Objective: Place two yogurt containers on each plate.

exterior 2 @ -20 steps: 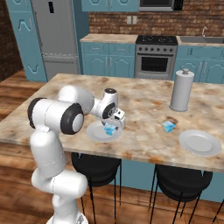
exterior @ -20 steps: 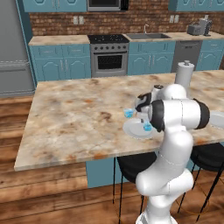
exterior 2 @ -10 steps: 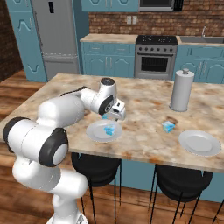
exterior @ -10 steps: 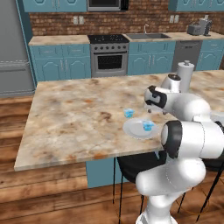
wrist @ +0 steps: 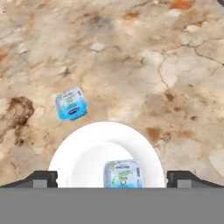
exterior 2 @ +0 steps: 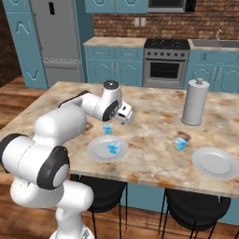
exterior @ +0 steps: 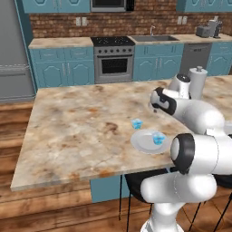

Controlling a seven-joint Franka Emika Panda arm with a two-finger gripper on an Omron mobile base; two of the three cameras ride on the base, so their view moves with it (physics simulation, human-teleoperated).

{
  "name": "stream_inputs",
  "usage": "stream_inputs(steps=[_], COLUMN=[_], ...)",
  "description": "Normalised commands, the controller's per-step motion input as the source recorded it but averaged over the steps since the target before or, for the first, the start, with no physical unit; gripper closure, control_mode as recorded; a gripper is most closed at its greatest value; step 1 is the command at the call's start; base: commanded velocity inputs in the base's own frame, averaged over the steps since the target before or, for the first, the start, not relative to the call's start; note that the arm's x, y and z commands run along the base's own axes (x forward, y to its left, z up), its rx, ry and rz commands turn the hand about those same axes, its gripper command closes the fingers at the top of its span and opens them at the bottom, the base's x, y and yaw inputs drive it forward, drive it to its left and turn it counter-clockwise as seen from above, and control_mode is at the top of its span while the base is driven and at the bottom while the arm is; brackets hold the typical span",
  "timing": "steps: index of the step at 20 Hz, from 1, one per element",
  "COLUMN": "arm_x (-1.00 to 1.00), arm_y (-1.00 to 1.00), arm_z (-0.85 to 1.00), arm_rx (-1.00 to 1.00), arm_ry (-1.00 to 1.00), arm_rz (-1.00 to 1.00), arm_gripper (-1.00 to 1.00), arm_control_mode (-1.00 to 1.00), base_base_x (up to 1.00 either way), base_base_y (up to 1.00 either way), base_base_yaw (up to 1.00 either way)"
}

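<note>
Tool: tool (wrist: 112, 179) spread wide, gripping nothing, raised above the near plate; finger tips (wrist: 41, 178) at the bottom corners of the hand view.
Near plate: plate (exterior 2: 95, 151) carries one yogurt cup (exterior 2: 113, 147), close to the tabletop's front edge (exterior 2: 140, 179).
Loose cup: second yogurt cup (exterior 2: 108, 129) just beyond the plate's rim, apart from it.
Far side: third cup (exterior 2: 179, 144) near the bare second plate (exterior 2: 216, 162); paper-towel roll (exterior 2: 194, 101) behind.
Open room: bare marble tabletop (exterior: 72, 131) spreads left.

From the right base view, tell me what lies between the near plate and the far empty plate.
One yogurt cup sits on bare counter between the near plate and the empty plate.
</note>
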Motion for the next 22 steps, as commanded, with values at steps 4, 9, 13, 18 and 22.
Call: stream_inputs(steps=[4, 9, 13, 18, 22], arm_x=[0.0, 0.8, 0.74, 0.7, 0.21], arm_y=[0.0, 0.21, 0.42, 0.25, 0.09], arm_z=[0.0, -0.04, -0.23, -0.34, -0.29], arm_rx=[0.0, 0.0, 0.0, -0.05, -0.24], arm_ry=[0.0, 0.02, 0.09, 0.13, 0.05], arm_rz=[0.0, 0.09, 0.3, 0.34, 0.22], arm_gripper=[-1.0, -1.0, -1.0, -1.0, -1.0], arm_control_mode=[1.0, -1.0, -1.0, -1.0, -1.0], base_base_x=[1.0, 0.2, 0.0, 0.0, 0.0], base_base_y=[0.0, 0.02, 0.0, 0.0, 0.0], base_base_yaw=[0.0, 0.0, 0.0, 0.0, 0.0])
